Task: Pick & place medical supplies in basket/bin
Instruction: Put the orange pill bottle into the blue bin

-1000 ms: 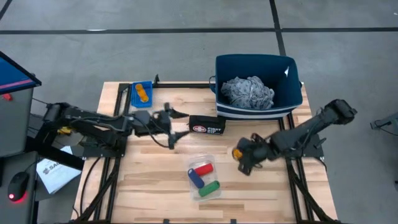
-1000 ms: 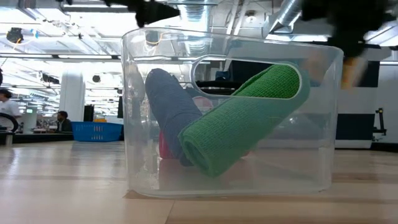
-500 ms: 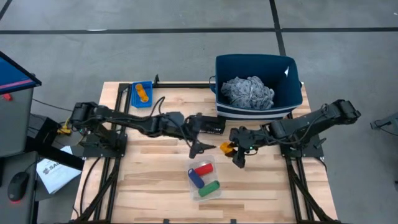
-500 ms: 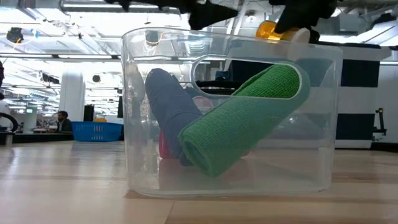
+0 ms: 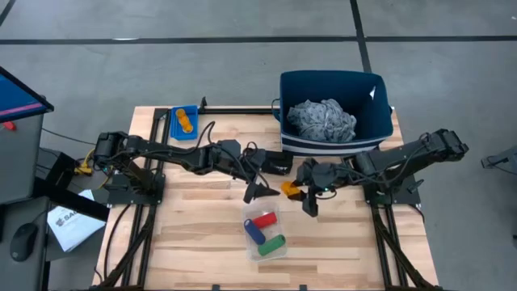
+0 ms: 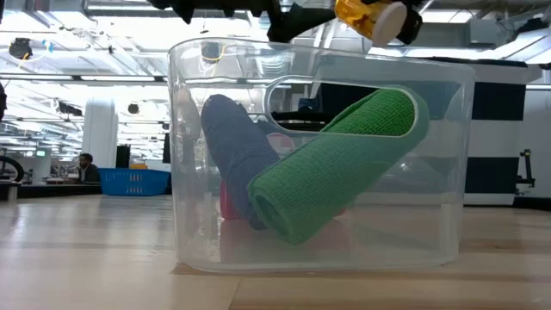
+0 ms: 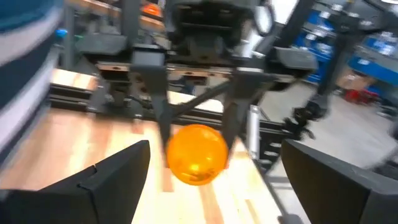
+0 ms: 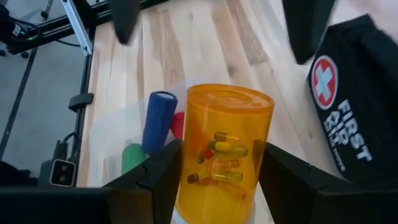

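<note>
High view looks like a handoff: right tool (image 5: 300,188) pinches the orange pill bottle (image 5: 290,188), left tool (image 5: 260,187) spread wide beside it. Next, probably closing on it.

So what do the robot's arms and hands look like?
Both arms are dark, almost black, thin and jointed, with black cables looping along them. The left hand ends in two flat, dark, pointed fingers shaped like wedges. The right hand has the same dark, smooth fingers with angled edges. Each arm rises from a black metal frame at the table's side.
</note>
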